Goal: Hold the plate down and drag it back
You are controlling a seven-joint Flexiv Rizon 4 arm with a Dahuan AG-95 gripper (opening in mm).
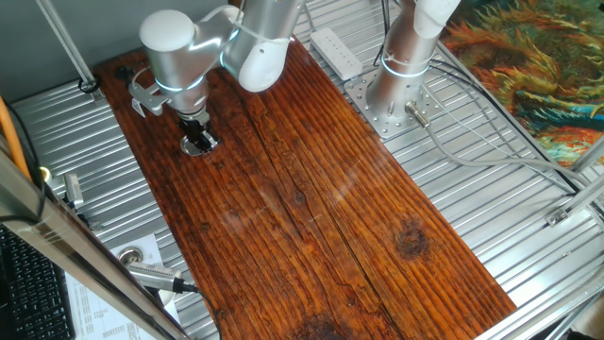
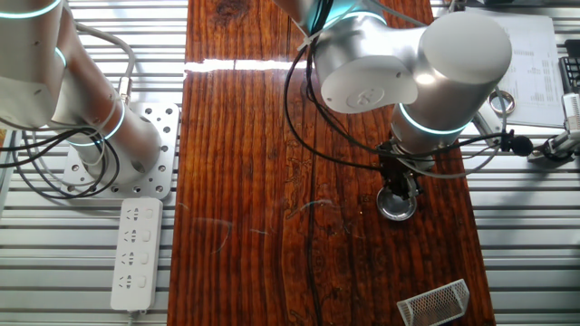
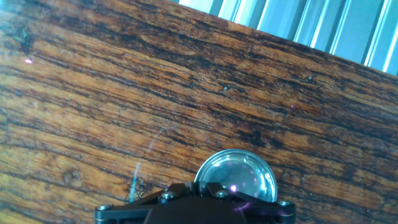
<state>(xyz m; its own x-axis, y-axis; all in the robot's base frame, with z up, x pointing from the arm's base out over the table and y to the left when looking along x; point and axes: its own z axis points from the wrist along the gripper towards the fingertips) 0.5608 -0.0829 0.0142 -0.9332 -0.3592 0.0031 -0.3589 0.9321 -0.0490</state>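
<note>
The plate (image 1: 201, 145) is a small round metal disc with a shiny rim, lying on the wooden board (image 1: 311, 208) near its far left corner. My gripper (image 1: 194, 130) stands straight above it, fingers together, tip resting on the plate. In the other fixed view the plate (image 2: 397, 207) shows just under the gripper (image 2: 399, 188), near the board's right edge. The hand view has the plate (image 3: 239, 175) at the bottom, partly hidden behind the gripper (image 3: 194, 188), whose dark fingers meet with no gap.
A second arm's base (image 1: 396, 94) is bolted to the metal table beside the board. A white power strip (image 1: 336, 52) lies behind it. A small mesh metal piece (image 2: 435, 303) sits at the board's corner. The board's edge (image 3: 292, 37) runs close past the plate.
</note>
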